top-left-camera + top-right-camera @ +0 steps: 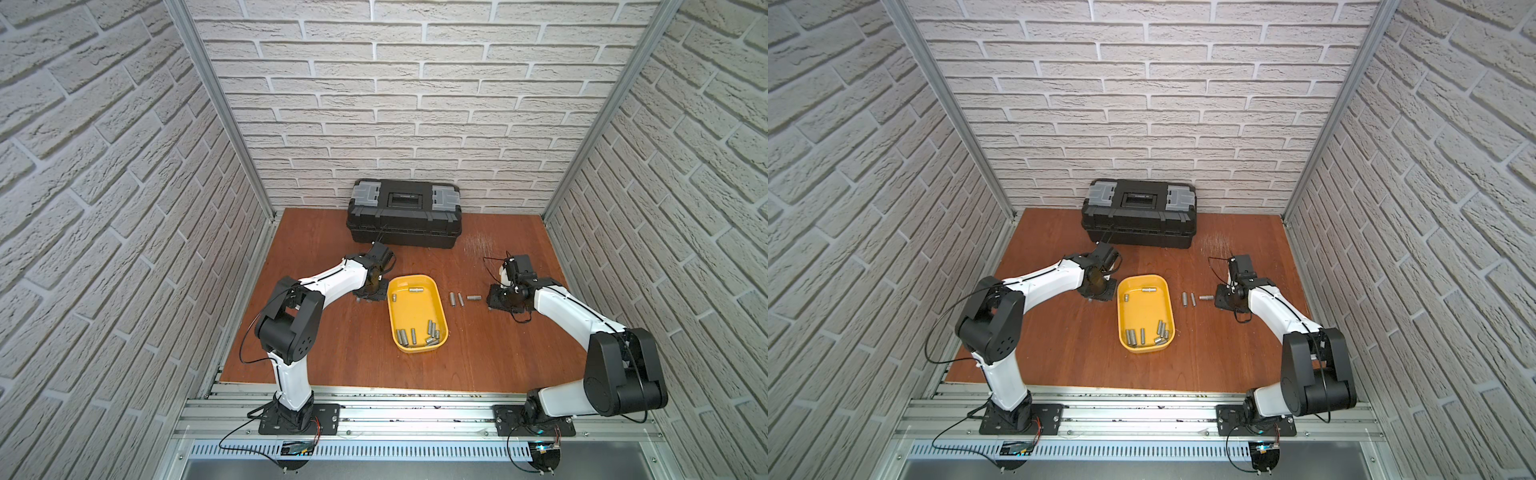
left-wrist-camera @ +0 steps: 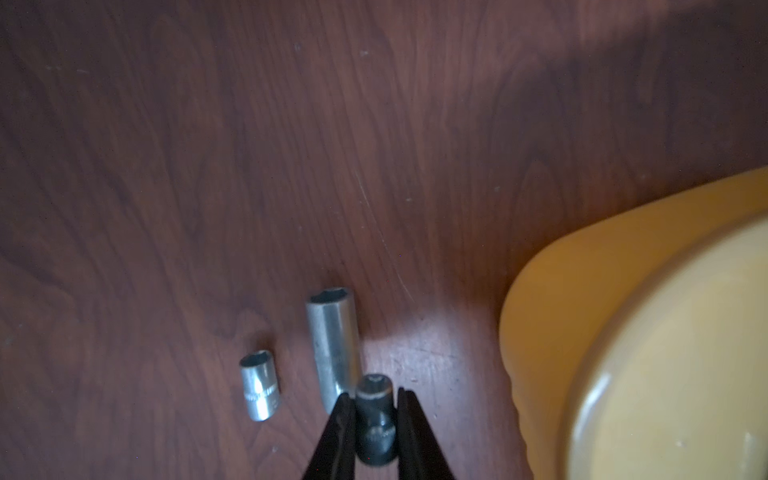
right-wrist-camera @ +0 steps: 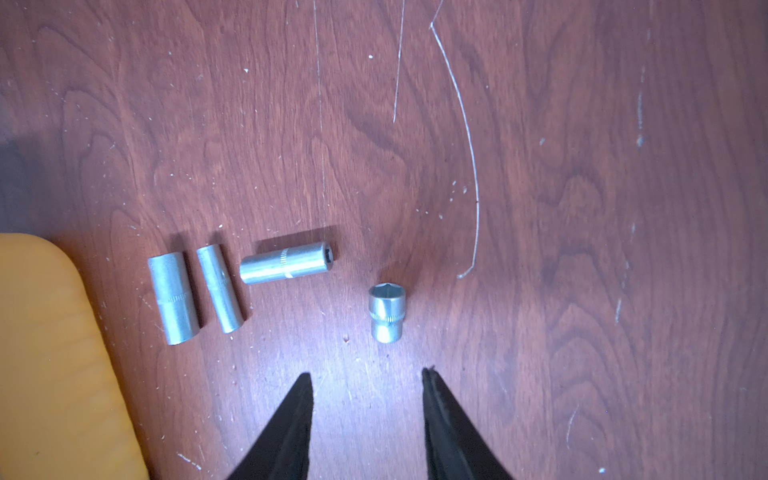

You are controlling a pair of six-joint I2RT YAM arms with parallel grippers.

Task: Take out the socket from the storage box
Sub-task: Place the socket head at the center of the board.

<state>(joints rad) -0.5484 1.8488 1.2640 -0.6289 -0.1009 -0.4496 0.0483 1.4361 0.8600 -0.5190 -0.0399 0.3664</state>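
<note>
The yellow storage box [image 1: 415, 309] lies mid-table with several silver sockets [image 1: 415, 336] in it, most at its near end. My left gripper [image 2: 374, 392] is shut on a small dark socket [image 2: 374, 419], low over the table just left of the box [image 2: 582, 311]. Beside it on the wood lie a short socket [image 2: 259, 386] and a long socket [image 2: 334, 345]. My right gripper [image 3: 366, 372] stands open and holds nothing, right of the box. A short socket [image 3: 386, 318] stands just beyond its tips.
Three long sockets [image 3: 173, 298], [image 3: 219, 289], [image 3: 286, 262] lie between the box's edge [image 3: 50, 353] and my right gripper. A black toolbox [image 1: 405, 216] with grey latches stands shut against the back wall. Brick-pattern walls close in three sides of the table.
</note>
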